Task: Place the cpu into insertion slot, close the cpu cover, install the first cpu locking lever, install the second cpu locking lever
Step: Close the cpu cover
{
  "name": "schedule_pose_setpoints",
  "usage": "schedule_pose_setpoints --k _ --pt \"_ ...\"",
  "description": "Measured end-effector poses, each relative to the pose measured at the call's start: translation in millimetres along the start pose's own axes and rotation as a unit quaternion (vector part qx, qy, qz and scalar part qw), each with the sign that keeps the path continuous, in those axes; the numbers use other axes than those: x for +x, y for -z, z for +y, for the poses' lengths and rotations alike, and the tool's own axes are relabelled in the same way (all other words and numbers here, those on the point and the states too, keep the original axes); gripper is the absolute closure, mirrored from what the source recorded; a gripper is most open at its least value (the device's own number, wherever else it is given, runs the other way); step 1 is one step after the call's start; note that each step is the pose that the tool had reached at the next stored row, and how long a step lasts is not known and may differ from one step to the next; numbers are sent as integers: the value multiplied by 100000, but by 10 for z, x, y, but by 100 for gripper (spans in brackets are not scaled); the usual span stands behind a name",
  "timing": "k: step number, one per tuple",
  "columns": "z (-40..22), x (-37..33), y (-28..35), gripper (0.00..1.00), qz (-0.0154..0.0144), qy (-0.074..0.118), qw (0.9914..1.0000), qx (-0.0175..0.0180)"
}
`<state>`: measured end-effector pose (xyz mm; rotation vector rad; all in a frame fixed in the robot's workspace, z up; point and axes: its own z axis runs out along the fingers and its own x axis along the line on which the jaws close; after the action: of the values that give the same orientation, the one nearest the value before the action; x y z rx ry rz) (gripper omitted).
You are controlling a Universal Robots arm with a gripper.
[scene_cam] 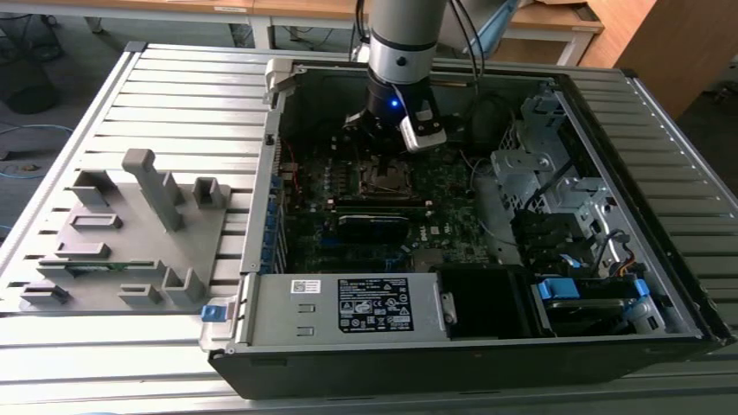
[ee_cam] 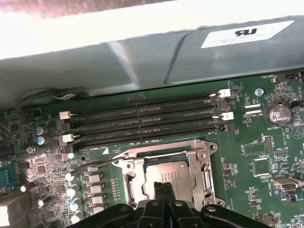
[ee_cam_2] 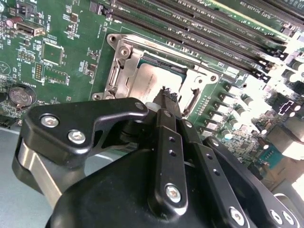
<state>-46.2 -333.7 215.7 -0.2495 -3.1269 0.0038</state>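
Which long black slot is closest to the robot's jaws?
The memory slot right beside the silvery insertion slot. The gripper hangs over that socket; the other three long slots lie beyond it, toward the case wall.

Lab or workshop. Open PC case (scene_cam: 461,367) on slatted metal bench (scene_cam: 185,95), centre frame. Wooden desks (scene_cam: 548,23) along the top edge.

Stands near-vertical in the exterior view as a grey arm (scene_cam: 400,30) ending in a dark wrist (scene_cam: 386,108) with a small blue light. Points downward, black jaws pressed together, fingertips (ee_cam_2: 166,114) (ee_cam: 159,192) touching, gripping nothing visible.
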Motion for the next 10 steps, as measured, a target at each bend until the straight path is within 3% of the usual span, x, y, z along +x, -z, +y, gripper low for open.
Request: schedule_pose_setpoints --k 1,5,10 --pt "0 0 0 89 -20 1 100000 -38" --pt "0 0 -6 89 -599 56 99997 -390" --pt "2 -19 -7 89 -655 59 99997 -457"
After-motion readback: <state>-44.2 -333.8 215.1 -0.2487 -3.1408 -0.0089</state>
